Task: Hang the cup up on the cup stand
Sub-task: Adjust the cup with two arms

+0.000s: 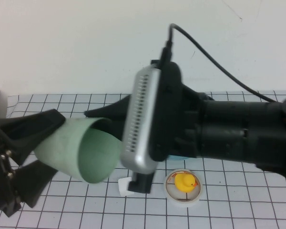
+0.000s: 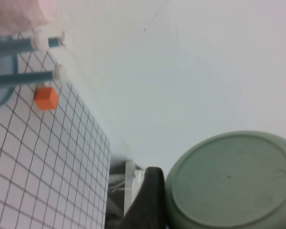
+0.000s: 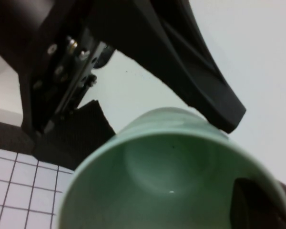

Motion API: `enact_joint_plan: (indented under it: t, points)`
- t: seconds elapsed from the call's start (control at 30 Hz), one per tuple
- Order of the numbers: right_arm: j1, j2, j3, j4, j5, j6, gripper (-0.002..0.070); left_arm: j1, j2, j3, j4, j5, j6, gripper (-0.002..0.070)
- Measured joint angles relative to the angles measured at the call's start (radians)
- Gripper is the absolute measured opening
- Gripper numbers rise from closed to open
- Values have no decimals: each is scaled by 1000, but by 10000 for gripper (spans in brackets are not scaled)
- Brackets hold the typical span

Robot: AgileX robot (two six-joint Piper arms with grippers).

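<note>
Only left wrist view clearly shows cup stand [image 2: 19,62] | left gripper [image 1: 35,150] spread around cup [image 1: 83,150] | right gripper [image 3: 257,205] pinching cup rim

Left hand [image 1: 47,148] spread wide, right hand [image 1: 102,119] shut

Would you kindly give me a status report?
Left claw open, straddling cup. Right claw shut on its rim, midair. Stand not yet reached.

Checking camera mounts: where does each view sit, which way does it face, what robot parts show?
High: raised on the robot's side, angled down at the table; left gripper open around the cup, right gripper shut on its rim.
Left wrist: faces cup base, cup stand beyond; one finger shows.
Right wrist: looks into cup mouth; left gripper behind.
Shared: cup.
</note>
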Motion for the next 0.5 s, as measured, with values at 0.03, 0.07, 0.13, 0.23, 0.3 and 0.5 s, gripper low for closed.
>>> enact_joint_plan:
  t: [0.03,0.07,0.13,0.23,0.3,0.5]
  points:
    - [10,9,-13,0,-5,0,16,0,0,0,0,-10,-2,676]
    - [15,18,-25,0,-16,0,16,0,0,0,-2,-15,-2,662]
    - [26,32,-39,2,-35,-1,17,2,0,0,-9,-25,-2,628]
    - [29,46,-49,4,-46,-2,17,4,0,0,-11,-45,9,625]
    - [29,52,-49,4,-47,-2,17,4,4,0,-11,-49,15,624]
    - [29,63,-49,11,-53,-2,19,4,8,0,-11,-70,68,619]
